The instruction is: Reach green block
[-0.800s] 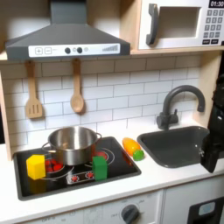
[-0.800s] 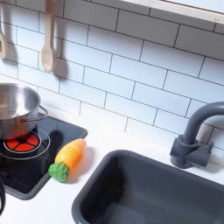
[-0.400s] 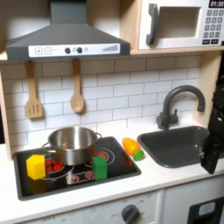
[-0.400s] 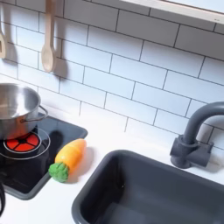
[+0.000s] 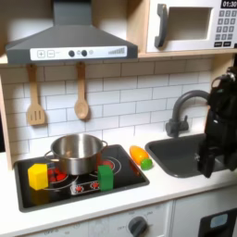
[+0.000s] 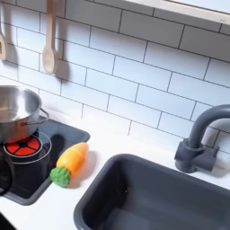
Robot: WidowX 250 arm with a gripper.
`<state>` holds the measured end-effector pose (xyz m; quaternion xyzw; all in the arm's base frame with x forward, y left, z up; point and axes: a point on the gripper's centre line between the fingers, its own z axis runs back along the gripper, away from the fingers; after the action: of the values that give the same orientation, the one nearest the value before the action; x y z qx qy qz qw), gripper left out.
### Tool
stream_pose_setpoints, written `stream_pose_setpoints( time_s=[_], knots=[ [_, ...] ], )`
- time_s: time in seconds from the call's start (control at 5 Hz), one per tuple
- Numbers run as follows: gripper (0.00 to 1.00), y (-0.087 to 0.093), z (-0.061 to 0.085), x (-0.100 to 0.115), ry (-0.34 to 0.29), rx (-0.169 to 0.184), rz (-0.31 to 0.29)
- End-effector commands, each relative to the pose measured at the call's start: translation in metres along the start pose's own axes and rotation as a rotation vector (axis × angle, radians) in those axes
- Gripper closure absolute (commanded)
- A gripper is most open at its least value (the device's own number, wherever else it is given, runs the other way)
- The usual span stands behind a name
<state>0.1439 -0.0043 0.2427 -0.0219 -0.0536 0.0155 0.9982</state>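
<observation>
One arm point(image 5: 218, 125) stands blurred over the sink point(image 5: 185, 153), well right of the stovetop point(image 5: 79, 179) in the first exterior view; gripper is wide open. Steel pot point(image 5: 76, 151) sits at stovetop rear. Orange toy point(image 6: 70, 163) lies just off the stovetop's sink-side edge. Yellow block point(image 5: 38, 175) front-left on stovetop. Green block point(image 5: 106, 175) upright on stovetop front, just ahead of pot: likely light, rigid, smooth plastic; pinch its flat sides near top.

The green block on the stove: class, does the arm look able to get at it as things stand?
Probably yes. The green block stands uncovered at the stovetop's front, beside the pot; the arm is over the sink, with just the orange toy between.
</observation>
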Motion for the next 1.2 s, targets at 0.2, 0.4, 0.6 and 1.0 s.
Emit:
stream_pose_setpoints(
  time_s=[0.2, 0.4, 0.6, 1.0],
  knots=[
    [0.00, 0.041, -0.004, 0.052, -0.025, 0.038, 0.011],
    [0.00, 0.052, -0.008, 0.071, -0.025, 0.043, 0.027],
    [0.00, 0.057, -0.009, 0.083, -0.027, 0.042, 0.038],
    [0.00, 0.075, -0.011, 0.115, -0.036, 0.045, 0.033]
  ],
)
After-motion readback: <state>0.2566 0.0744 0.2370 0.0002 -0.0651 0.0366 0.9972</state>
